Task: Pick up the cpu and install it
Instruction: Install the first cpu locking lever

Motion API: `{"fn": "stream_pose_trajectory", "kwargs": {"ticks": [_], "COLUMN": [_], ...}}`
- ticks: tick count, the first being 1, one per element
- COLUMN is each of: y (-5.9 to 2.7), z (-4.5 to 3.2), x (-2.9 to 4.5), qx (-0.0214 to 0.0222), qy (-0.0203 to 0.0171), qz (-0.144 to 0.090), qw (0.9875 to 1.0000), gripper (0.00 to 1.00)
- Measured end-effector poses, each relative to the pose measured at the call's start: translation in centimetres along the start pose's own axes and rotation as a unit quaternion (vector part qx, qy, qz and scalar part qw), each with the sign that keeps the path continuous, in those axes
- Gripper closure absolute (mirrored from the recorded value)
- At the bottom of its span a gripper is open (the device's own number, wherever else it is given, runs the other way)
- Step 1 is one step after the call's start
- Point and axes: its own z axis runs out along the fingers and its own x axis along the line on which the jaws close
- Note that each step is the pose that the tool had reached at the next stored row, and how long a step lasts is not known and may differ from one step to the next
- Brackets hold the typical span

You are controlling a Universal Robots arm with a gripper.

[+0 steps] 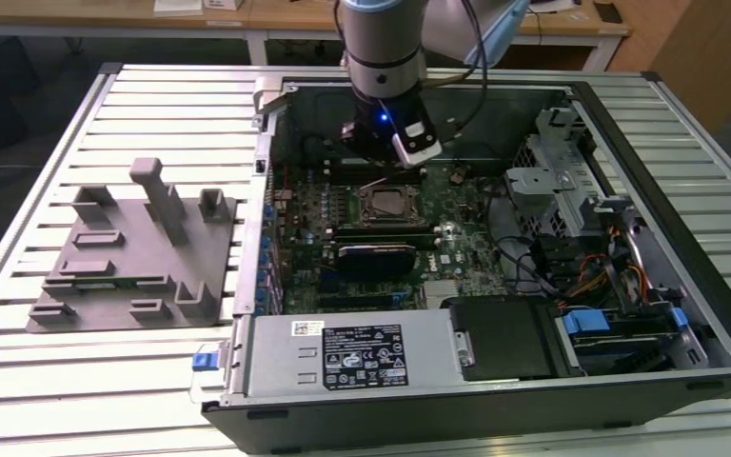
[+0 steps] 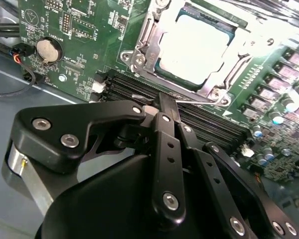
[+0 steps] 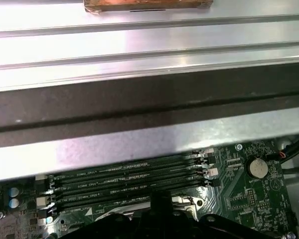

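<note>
- The cpu [image 2: 197, 47] is a small, flat, square chip with a shiny, pale grey top. In the second wrist view it looks very bright.
- It lies flat inside the socket [image 2: 144, 47], which has a metal frame all around it.
- The socket sits on the green board [image 2: 65, 35] inside the open computer case [image 1: 493, 405].
- In the exterior view the socket [image 1: 385, 202] is in the middle of the board, with the cpu [image 1: 386, 203] inside it.
- The claw [image 2: 162, 102] is black. Its two fingers [image 2: 164, 112] are pressed together into one thin tip.
- The claw holds nothing. The tip is over the long black slots [image 2: 209, 124] just beside the socket, and the cpu is a little way from it.
- I cannot tell if the tip touches the board.
- In the first wrist view the claw [image 3: 159, 198] is by the same long slots [image 3: 124, 181], and a round silver battery [image 3: 255, 167] sits on the board nearby.
- In the exterior view the arm [image 1: 385, 57] comes down from above into the case, near the socket.
- A grey plate with tall posts [image 1: 130, 257] lies on the table [image 1: 73, 381], toward the exterior view's left of the case.
</note>
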Motion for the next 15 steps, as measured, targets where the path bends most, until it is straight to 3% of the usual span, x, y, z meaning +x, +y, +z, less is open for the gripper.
{"fn": "stream_pose_trajectory", "kwargs": {"ticks": [8,15], "y": [0.18,0.18], "z": [0.7,0.76], "x": [0.23,0.36], "qx": [0.0021,0.0023], "qy": [-0.0154,-0.0163], "qz": [-0.003,-0.003], "qw": [0.9999,0.9999], "gripper": [0.89,0.89]}}
